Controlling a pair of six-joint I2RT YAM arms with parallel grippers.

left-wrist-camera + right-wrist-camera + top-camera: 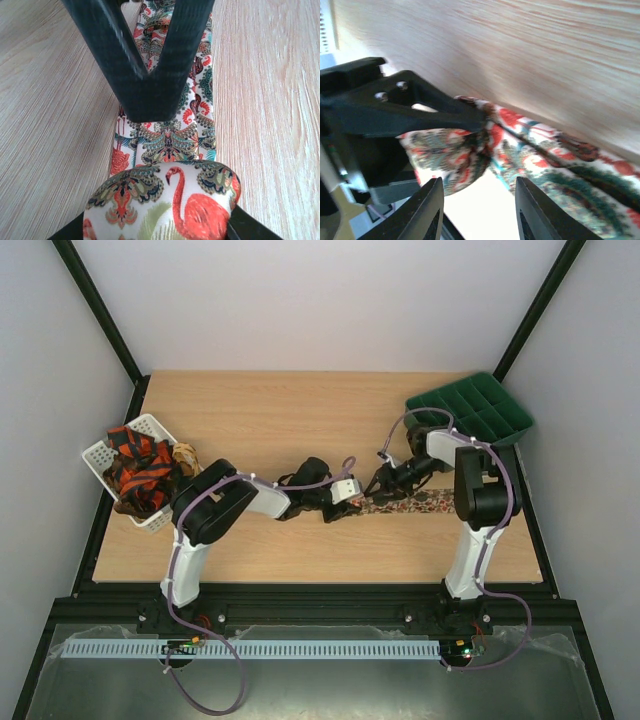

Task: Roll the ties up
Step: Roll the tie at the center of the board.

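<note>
A floral tie (415,504) with a flamingo print lies flat along the table's middle. Its left end is wound into a roll (160,200). My left gripper (345,492) is shut on that roll, with a dark finger at each side of it. The same roll (451,156) shows in the right wrist view, pinched under the left gripper's black finger (420,112). My right gripper (480,210) hovers just right of the roll, above the flat strip, open with nothing between its fingers. Red-orange and black ties (140,468) are heaped in the white basket (98,455).
A green compartment tray (470,410) stands at the back right corner, just behind the right arm. The basket sits against the table's left edge, beside the left arm's elbow. Bare wood lies behind and in front of the tie.
</note>
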